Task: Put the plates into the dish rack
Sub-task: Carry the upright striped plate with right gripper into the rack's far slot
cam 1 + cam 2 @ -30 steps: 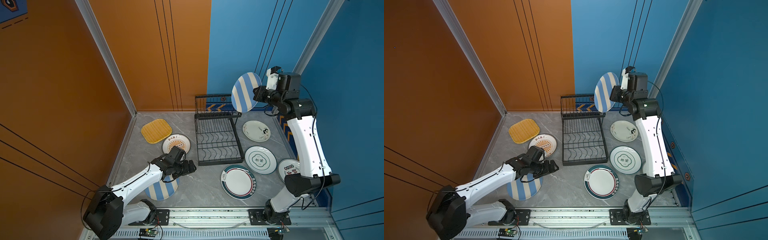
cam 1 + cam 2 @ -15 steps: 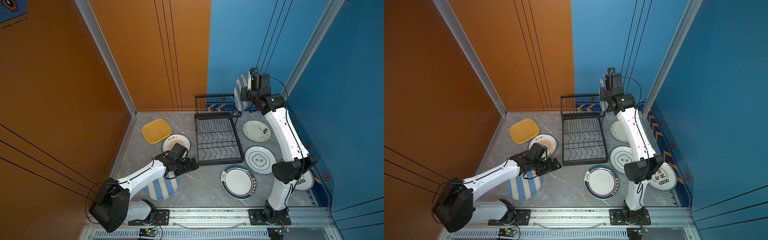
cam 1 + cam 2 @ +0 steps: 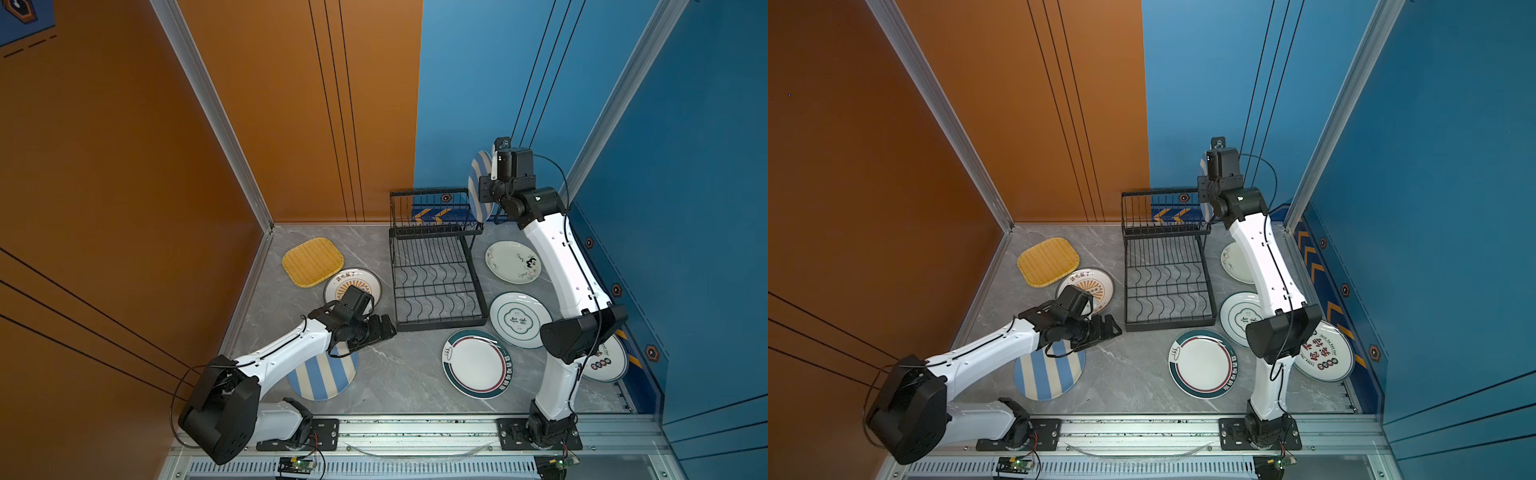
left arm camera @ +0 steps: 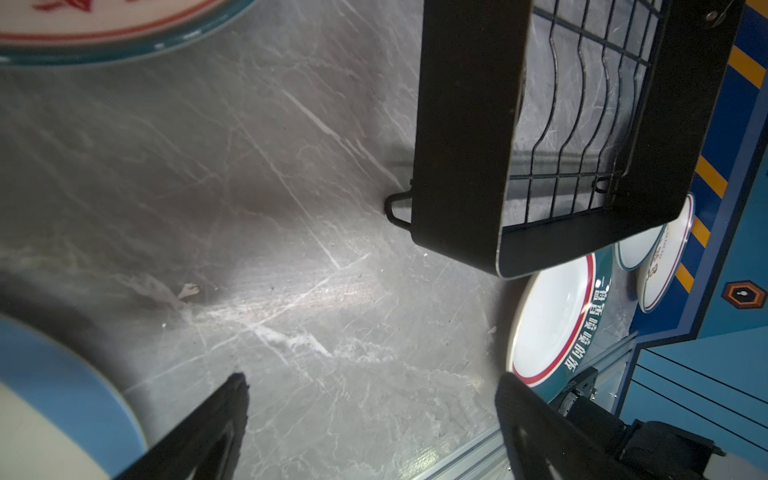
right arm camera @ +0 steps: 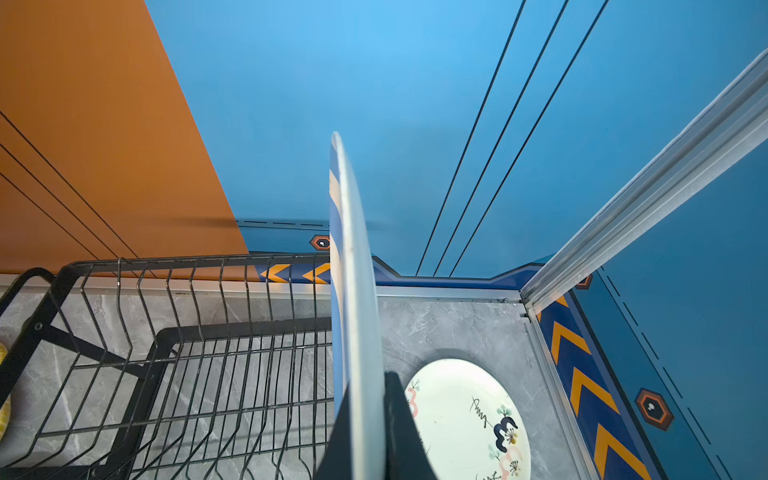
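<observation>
Blue-striped plate (image 5: pixel 356 270), edge-on, is pinched in our right gripper (image 5: pixel 370 432); our left gripper (image 4: pixel 372 386) hangs spread, its arm (image 3: pixel 286 353) partly hiding the second striped plate (image 3: pixel 320 378).

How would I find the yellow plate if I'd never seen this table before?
Start at the black wire dish rack standing in the middle of the grey table. Look from it toward the orange wall: the yellow plate lies flat there, right beside a white sunburst plate. It is the only squarish, woven-looking plate; every other plate is round.
</observation>
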